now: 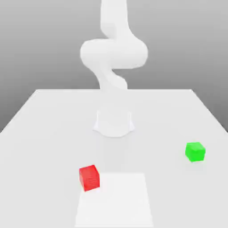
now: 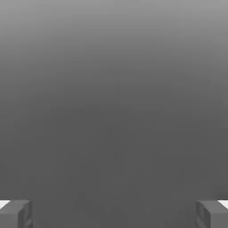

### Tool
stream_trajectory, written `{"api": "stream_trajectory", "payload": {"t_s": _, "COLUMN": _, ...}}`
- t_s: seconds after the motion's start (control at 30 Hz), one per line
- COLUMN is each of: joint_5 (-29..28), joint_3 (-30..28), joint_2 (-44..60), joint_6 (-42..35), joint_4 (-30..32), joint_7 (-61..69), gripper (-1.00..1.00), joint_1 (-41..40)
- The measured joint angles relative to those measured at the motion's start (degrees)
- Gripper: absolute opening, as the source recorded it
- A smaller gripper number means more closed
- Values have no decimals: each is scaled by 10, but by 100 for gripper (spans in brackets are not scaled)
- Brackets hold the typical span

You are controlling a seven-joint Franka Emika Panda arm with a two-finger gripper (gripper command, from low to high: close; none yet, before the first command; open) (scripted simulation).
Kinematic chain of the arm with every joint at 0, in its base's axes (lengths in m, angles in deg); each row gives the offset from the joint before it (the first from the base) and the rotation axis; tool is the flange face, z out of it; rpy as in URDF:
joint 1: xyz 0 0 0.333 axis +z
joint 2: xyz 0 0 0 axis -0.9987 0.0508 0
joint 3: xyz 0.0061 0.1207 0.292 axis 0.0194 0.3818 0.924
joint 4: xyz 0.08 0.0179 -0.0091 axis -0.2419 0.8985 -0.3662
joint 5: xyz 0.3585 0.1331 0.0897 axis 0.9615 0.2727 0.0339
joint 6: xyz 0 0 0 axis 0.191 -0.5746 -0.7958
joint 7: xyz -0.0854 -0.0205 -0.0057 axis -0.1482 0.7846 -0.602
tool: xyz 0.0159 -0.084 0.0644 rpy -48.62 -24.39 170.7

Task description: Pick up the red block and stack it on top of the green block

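Observation:
The red block (image 1: 89,177) rests on the white table (image 1: 49,124), toward the front and on the exterior view's left. The green block (image 1: 195,152) sits apart from it on the exterior view's right, a little farther back. The white arm (image 1: 113,53) rises from its base (image 1: 114,122) at the table's middle and bends upward out of the frame. In the hand view my gripper (image 2: 114,214) is open: its grey fingertips (image 2: 15,213) stand far apart with nothing between them, against a plain grey background.
A brighter white square patch (image 1: 113,200) lies flat on the table at the front, just right of the red block. The table's edges run along the far back and both sides.

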Motion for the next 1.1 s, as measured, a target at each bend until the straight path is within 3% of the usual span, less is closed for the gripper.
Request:
{"api": "stream_trajectory", "payload": {"t_s": 0.57, "joint_5": -16, "joint_3": -133, "joint_2": 362, "joint_6": 243, "joint_4": 267, "joint_7": 296, "gripper": 0, "joint_1": 28}}
{"api": "stream_trajectory", "payload": {"t_s": 0.73, "joint_5": 39, "joint_3": -118, "joint_2": 456, "joint_6": 318, "joint_4": 273, "joint_7": 359, "gripper": 0, "joint_1": 21}}
{"api": "stream_trajectory", "payload": {"t_s": 0.87, "joint_5": 107, "joint_3": -59, "joint_2": 524, "joint_6": 374, "joint_4": 263, "joint_7": 408, "gripper": 0, "joint_1": -21}}
{"api": "stream_trajectory", "payload": {"t_s": 0.9, "joint_5": 117, "joint_3": -44, "joint_2": 538, "joint_6": 385, "joint_4": 262, "joint_7": 415, "gripper": -100, "joint_1": -34}}
{"api": "stream_trajectory", "payload": {"t_s": 1.1, "joint_5": 121, "joint_3": -37, "joint_2": 545, "joint_6": 390, "joint_4": 261, "joint_7": 418, "gripper": -100, "joint_1": -40}}
